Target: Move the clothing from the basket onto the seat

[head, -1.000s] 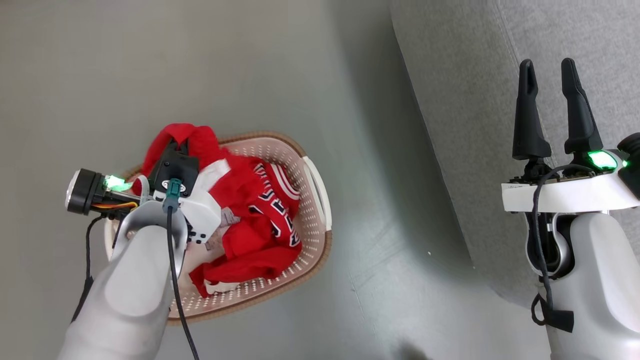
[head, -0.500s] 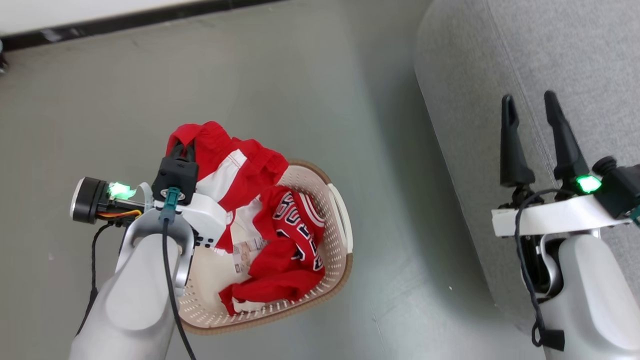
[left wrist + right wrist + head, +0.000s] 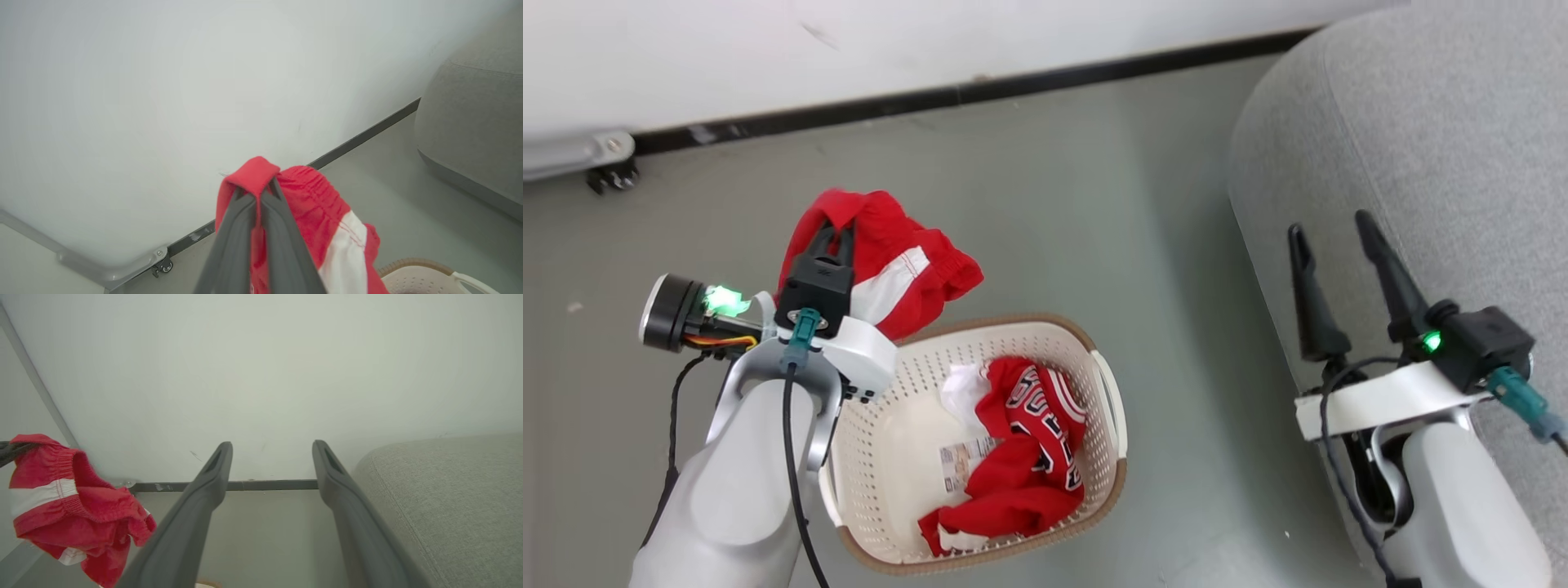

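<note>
My left hand (image 3: 836, 233) has lifted the shorts (image 3: 907, 273) clear of the basket (image 3: 1112, 408), clamped shut on the waistband. The jersey (image 3: 1037, 441) lies inside the basket. My right hand (image 3: 1329, 224) hangs open near the seat (image 3: 1421, 147); I judge nothing delivered yet.

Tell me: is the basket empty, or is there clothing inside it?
Not empty. A red jersey lies inside the basket; the shorts hang outside it, pinched in the left claw.
</note>
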You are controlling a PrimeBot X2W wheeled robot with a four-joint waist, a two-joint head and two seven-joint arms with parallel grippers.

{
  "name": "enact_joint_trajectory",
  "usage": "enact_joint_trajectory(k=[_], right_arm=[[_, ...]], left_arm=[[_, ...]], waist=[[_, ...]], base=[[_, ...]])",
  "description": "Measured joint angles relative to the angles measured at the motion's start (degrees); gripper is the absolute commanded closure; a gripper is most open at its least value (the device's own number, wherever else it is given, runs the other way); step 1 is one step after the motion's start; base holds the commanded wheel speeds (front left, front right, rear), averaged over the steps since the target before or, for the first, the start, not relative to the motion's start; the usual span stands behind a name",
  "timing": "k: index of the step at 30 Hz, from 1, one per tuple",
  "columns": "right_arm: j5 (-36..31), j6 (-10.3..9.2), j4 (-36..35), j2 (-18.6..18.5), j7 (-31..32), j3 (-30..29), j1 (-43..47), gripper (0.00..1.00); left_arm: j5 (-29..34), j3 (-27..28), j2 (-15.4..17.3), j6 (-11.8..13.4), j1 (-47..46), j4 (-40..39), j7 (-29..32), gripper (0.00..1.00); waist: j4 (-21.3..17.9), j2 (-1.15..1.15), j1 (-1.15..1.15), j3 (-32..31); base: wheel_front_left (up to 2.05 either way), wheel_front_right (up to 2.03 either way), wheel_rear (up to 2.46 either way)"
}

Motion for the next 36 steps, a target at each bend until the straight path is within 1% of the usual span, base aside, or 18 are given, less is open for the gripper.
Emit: enact_joint_trajectory(k=[3,7,10,16,19,26,29,31,32,36], right_arm=[[-0.63,0.0,0.92,-0.26,0.0,0.98,0.68,0.0],[-1.22,0.0,2.19,-0.81,0.0,2.18,0.99,0.0],[-2.07,0.0,2.93,-1.67,0.0,2.86,1.55,0.0],[-2.64,0.0,4.98,-3.31,0.0,5.11,3.0,0.0],[-3.03,0.0,6.08,-4.21,0.18,8.05,3.24,0.0],[-3.52,0.01,7.93,-5.53,1.25,14.74,4.53,0.0],[-3.53,0.01,8.26,-5.72,1.26,16.25,4.53,0.0],[-3.53,0.01,8.44,-5.88,1.32,18.45,4.48,0.0],[-3.53,0.01,8.44,-5.88,1.32,18.45,4.48,0.0],[-3.38,0.01,9.03,-5.73,1.78,21.78,4.25,0.0]], left_arm=[[0.26,-0.76,-0.03,-0.89,-0.02,-1.33,0.0,1.0],[0.34,-1.97,-0.31,-2.67,-0.11,-3.28,0.0,1.0],[0.35,-3.11,-0.62,-4.02,-0.41,-4.76,-0.01,1.0],[0.4,-4.42,-0.99,-5.95,-1.0,-7.22,-0.05,1.0],[0.4,-5.17,-1.14,-7.16,-1.03,-8.62,0.02,1.0],[0.37,-5.93,-1.43,-8.42,-1.08,-10.61,0.97,1.0],[0.32,-6.06,-1.42,-8.9,-1.09,-10.93,1.36,1.0],[0.3,-6.09,-1.36,-9.5,-1.2,-11.49,2.01,1.0],[0.3,-6.09,-1.36,-9.5,-1.2,-11.49,2.01,1.0],[0.2,-6.21,-1.37,-9.99,-1.71,-12.79,2.87,1.0]], waist=[[0.58,0.0,0.0,-1.69],[1.26,0.0,0.0,-3.9],[1.68,0.0,0.0,-5.54],[2.35,0.0,0.0,-8.66],[2.66,0.0,0.0,-10.56],[2.96,0.0,0.0,-13.47],[2.97,0.0,0.0,-14.18],[2.94,0.0,0.0,-15.14],[2.94,0.0,0.0,-15.14],[2.68,0.0,0.0,-16.45]], base=[[0.0,0.0,0.0],[0.0,0.0,0.0],[0.0,0.0,0.0],[0.0,0.0,0.0],[0.0,0.0,0.0],[0.0,0.0,0.0],[0.0,0.0,0.0],[0.0,0.0,0.0],[0.0,0.0,0.0],[0.0,0.0,0.0]])
